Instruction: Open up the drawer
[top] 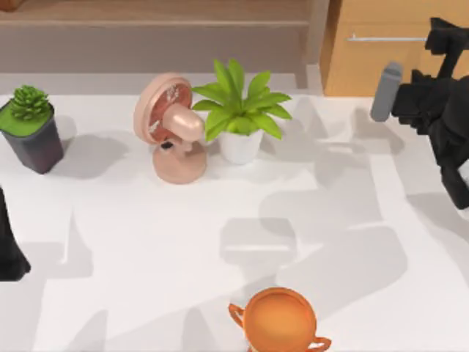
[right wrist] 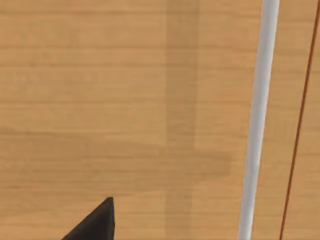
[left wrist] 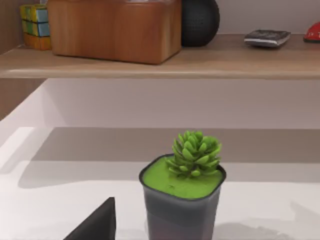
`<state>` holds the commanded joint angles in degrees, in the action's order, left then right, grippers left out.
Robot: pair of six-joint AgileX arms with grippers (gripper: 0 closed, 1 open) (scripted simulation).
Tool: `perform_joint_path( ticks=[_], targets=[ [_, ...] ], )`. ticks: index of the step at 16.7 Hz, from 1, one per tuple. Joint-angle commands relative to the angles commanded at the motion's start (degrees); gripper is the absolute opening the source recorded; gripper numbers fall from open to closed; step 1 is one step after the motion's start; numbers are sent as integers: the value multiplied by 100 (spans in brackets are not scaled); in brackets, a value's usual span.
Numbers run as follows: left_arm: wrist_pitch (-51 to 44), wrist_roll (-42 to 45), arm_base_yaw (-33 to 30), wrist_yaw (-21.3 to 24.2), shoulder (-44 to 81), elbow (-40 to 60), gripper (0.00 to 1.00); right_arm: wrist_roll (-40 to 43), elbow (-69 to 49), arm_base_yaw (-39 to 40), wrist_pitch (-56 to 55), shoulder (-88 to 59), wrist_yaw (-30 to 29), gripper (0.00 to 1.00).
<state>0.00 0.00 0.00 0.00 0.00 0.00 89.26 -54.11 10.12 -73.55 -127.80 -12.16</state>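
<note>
White bench (top: 220,242) runs back to the drawer (top: 381,66) at its far right corner, front flush, apparently shut, where the right gripper (top: 440,44) hangs close before the silver bar handle (right wrist: 256,120), jaws' state I cannot tell, left gripper (left wrist: 95,225) parked near the succulent pot (left wrist: 182,200)

— What's standing on the white table (top: 146,242)?
— A succulent in a dark pot (top: 31,126) at the far left. Right of it, a pink fan (top: 170,128), with a leafy plant in a white pot (top: 240,111) just beside it. An orange two-handled cup (top: 279,320) sits at the near edge.
— And behind?
— A shelf (left wrist: 200,61) holding a coloured cube (left wrist: 35,26), a wooden box (left wrist: 114,29), a black ball (left wrist: 200,21), a grey remote (left wrist: 267,38) and something red (left wrist: 313,32).
</note>
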Motion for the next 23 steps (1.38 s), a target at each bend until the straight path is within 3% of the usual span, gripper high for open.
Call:
perform_joint_path(
  ticks=[12, 23],
  targets=[
    [0, 0, 0, 0, 0, 0, 100, 3, -669, -72, 370, -298, 69, 100],
    [0, 0, 0, 0, 0, 0, 100, 3, -669, -72, 370, -298, 69, 17]
  ],
)
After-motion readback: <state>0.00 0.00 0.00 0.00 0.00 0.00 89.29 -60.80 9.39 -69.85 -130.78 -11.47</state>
